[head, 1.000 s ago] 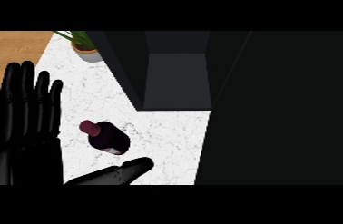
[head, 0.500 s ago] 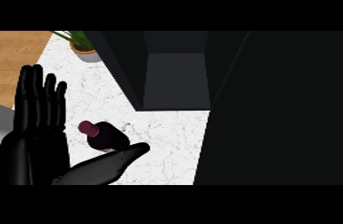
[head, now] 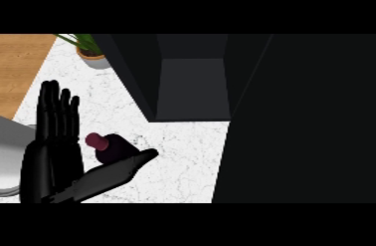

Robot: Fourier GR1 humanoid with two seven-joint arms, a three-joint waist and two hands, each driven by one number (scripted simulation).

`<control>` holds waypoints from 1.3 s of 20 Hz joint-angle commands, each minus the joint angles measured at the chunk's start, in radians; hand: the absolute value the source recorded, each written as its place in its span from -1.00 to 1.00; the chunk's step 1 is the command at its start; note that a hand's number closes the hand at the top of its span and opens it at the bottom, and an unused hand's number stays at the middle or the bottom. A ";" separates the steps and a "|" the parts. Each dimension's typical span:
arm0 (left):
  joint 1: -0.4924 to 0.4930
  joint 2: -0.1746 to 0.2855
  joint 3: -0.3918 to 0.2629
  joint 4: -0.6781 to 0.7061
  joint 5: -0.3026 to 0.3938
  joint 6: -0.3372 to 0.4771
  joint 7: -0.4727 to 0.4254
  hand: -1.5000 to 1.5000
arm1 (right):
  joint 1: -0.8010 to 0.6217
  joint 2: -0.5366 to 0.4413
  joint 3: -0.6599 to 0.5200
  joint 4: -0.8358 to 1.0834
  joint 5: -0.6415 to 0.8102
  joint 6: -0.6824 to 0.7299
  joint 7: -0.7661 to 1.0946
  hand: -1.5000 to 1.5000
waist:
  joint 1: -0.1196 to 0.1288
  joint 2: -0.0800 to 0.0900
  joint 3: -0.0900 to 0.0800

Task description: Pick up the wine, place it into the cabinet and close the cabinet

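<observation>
One potted plant point(head: 89, 52), open cabinet point(head: 191, 85) beyond wine point(head: 110, 146); left hand point(head: 51, 163) alongside.

The left hand point(head: 50, 158) shows at about 8 o'clock in the head view. It is held flat and open, palm towards the camera, with straight fingers point(head: 58, 110) side by side pointing to 12 o'clock. Just beside the fingers, its thumb sticks out at 7 o'clock. It lies slanted, with its tip pointing to 2 o'clock.
</observation>
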 commanded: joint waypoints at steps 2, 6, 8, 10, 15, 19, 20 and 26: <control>0.071 -0.003 0.009 0.069 0.059 0.011 -0.150 -1.00 | -0.005 -0.019 0.064 -0.171 0.167 -0.046 0.106 -1.00 | 0.001 -0.001 -0.001; 0.183 -0.004 0.010 0.074 0.144 0.001 -0.277 -1.00 | -0.055 -0.034 0.009 -0.145 0.117 -0.050 0.113 -1.00 | 0.010 0.000 0.000; 0.193 0.023 0.063 0.076 0.183 -0.023 -0.277 -1.00 | 0.054 -0.068 0.087 -0.191 0.156 -0.060 0.057 -1.00 | -0.002 -0.004 0.001; 0.218 -0.015 0.031 0.138 0.166 0.001 -0.363 -1.00 | -0.028 -0.059 0.052 -0.159 0.141 -0.071 0.093 -1.00 | 0.006 -0.001 0.000; 0.256 0.024 0.135 0.197 0.270 -0.045 -0.447 -1.00 | 0.014 -0.092 0.113 -0.203 0.175 -0.108 0.106 -1.00 | -0.004 -0.004 -0.001; 0.322 -0.014 0.102 0.258 0.300 -0.056 -0.565 -1.00 | -0.001 -0.098 0.165 -0.180 0.205 -0.133 0.081 -1.00 | -0.001 -0.005 -0.001; 0.364 -0.021 0.080 0.265 0.310 -0.069 -0.622 -1.00 | -0.055 -0.088 0.103 -0.115 0.173 -0.133 0.087 -1.00 | 0.011 -0.001 0.000; 0.292 -0.021 0.185 0.447 0.422 -0.136 -0.716 -1.00 | -0.026 -0.120 0.150 -0.150 0.189 -0.167 0.081 -1.00 | 0.000 -0.001 0.000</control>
